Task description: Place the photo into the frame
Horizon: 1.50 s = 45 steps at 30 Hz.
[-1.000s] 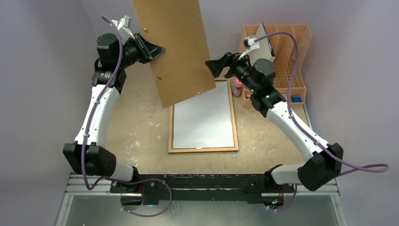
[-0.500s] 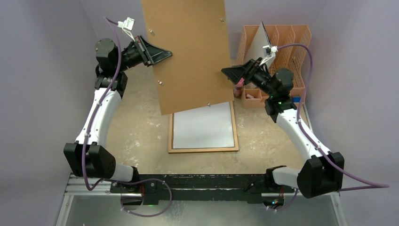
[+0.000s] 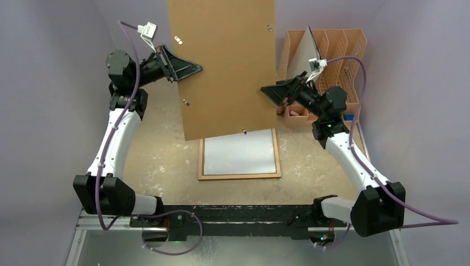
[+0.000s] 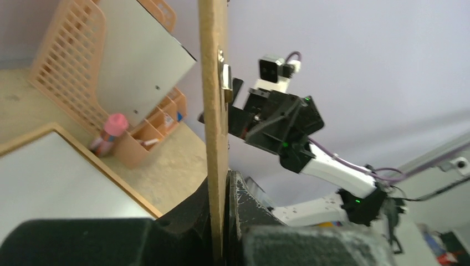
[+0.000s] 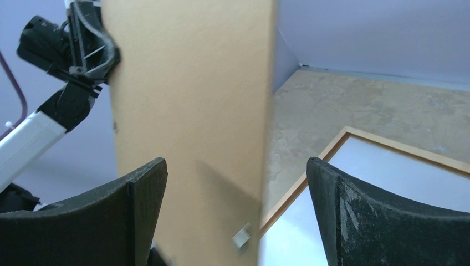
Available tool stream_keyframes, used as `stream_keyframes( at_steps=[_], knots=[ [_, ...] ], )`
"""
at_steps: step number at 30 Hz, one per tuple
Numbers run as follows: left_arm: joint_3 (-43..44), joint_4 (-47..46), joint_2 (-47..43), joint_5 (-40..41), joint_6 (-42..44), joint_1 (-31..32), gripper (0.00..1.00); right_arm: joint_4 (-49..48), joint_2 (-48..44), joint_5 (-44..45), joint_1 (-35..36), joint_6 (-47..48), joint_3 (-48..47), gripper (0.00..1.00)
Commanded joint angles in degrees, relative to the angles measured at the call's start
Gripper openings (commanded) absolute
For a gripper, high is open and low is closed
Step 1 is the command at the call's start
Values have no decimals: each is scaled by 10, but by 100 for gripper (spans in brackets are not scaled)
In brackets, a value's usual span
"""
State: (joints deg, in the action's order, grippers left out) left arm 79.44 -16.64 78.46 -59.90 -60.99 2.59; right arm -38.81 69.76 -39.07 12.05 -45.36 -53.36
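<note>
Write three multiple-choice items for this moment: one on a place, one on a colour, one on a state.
1. Where is the frame?
A. Clamped in a gripper
B. Flat on the table, below the raised backing board
C. Leaning on the back wall

2. What colour is the file organizer at the back right?
A. Blue
B. Black
C. Orange

3. What state is the right gripper in?
A. Open
B. Shut on the backing board
C. Shut on the frame

Answers:
1 B, the top view shows it lying flat, its far end covered by the board.
2 C, its lattice walls are orange.
3 A, the right wrist view shows its fingers wide apart, gripping nothing.
</note>
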Motion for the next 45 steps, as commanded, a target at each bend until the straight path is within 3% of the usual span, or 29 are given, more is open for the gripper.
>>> stream_keyframes(
  at_steps=[1,6,12,18,20,27,29,32,34,39,45],
  knots=[
    [4,-55,-30,-39,-33,9,0,70,-17,92,10,22,-27,97],
    [-1,-55,-37,-42,-34,9,0,39,-19,76,10,32,-18,92],
    [-18,-66,-39,-44,-41,9,0,-161,-8,-77,10,-48,7,78],
    [-29,-98,-40,-45,-64,10,0,-323,20,-128,10,-178,14,58],
    [-32,-107,-39,-45,-71,10,0,-358,33,-135,10,-210,12,49],
    [-51,-115,-42,-40,-73,10,0,-441,61,-140,10,-278,14,2],
    [-55,-106,-42,-37,-68,10,0,-440,59,-135,10,-277,16,0],
    [-49,-38,-44,-20,-18,10,8,-427,53,-125,11,-273,20,0],
    [-34,32,-45,6,37,10,20,-414,49,-115,10,-272,24,0],
    [4,222,-46,137,175,7,43,-387,44,-101,10,-266,41,0],
    [3,278,-61,233,231,2,60,-354,37,-91,10,-260,72,0]
  ],
)
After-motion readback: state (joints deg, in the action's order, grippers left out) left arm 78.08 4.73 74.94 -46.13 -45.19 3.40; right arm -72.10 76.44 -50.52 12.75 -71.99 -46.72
